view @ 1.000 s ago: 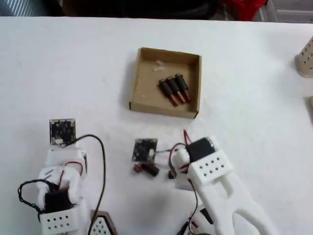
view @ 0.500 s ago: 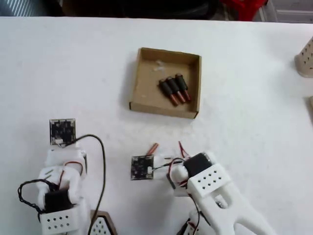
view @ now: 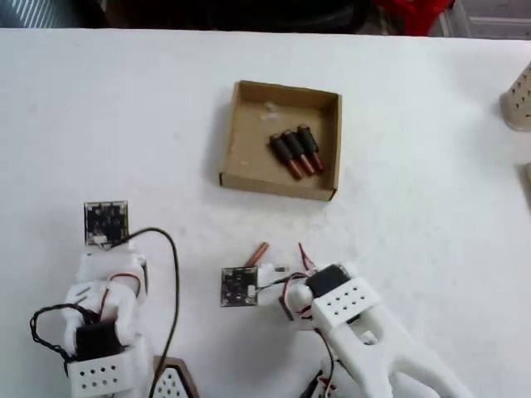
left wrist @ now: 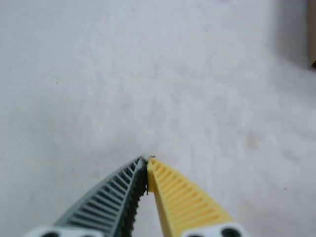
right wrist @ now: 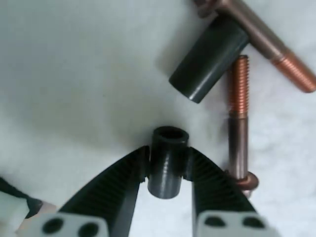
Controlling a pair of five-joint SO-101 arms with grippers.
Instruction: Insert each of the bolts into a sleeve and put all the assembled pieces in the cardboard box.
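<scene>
In the right wrist view my right gripper (right wrist: 168, 157) is shut on a black sleeve (right wrist: 169, 173), held upright with its open bore showing. Just beyond it on the white table lie a second black sleeve (right wrist: 208, 59) on its side and two copper bolts (right wrist: 240, 123) (right wrist: 261, 37). From above, the right arm (view: 340, 303) sits in front of the cardboard box (view: 249, 133), with one bolt (view: 259, 253) peeking out beside its wrist. Three assembled pieces (view: 296, 151) lie in the box. My left gripper (left wrist: 147, 162) is shut on nothing above bare table, and its arm (view: 104, 290) stands at the front left.
A beige perforated object (view: 518, 99) stands at the right edge. A black cable (view: 170, 274) loops beside the left arm. Open table lies left of the box and between the arms.
The right arm has drawn back toward the front edge and shifted a little left, its wrist now covering the loose sleeve and bolt seen earlier. The left arm has stayed still.
</scene>
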